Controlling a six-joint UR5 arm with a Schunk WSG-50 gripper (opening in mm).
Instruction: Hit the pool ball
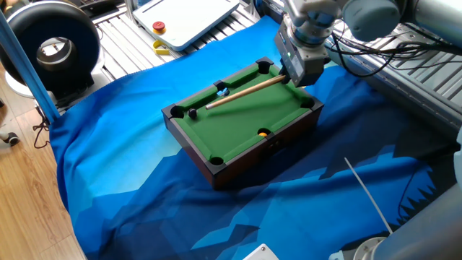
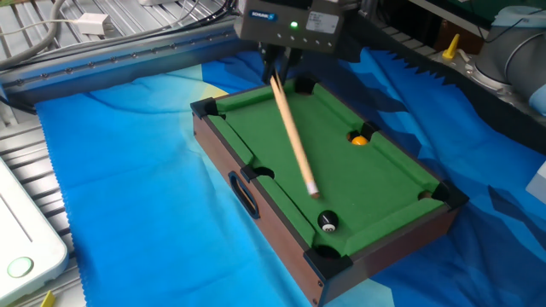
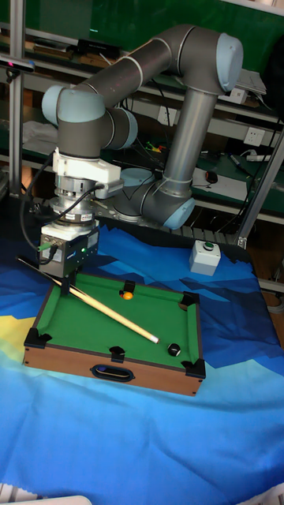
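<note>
A small wooden pool table (image 2: 281, 223) with green felt stands on the blue cloth. The pool ball (image 2: 328, 223), tiny and glossy black, lies near a corner pocket; it also shows in the two other views (image 1: 193, 113) (image 3: 173, 348). My gripper (image 2: 277, 68) hangs over the opposite end of the table, shut on the butt of a light wooden cue stick (image 2: 294, 136). The cue slants down across the felt, and its tip stops a short gap from the black ball. An orange-yellow ball (image 2: 360, 139) sits by a side pocket.
Blue cloth (image 1: 144, 202) covers the tabletop around the pool table. A white box with a red button (image 1: 160, 27) and a black round device (image 1: 50, 47) lie at the far left. A white button box (image 3: 203, 256) stands behind the table. A thin white rod (image 1: 368, 196) sticks out from my arm above the cloth.
</note>
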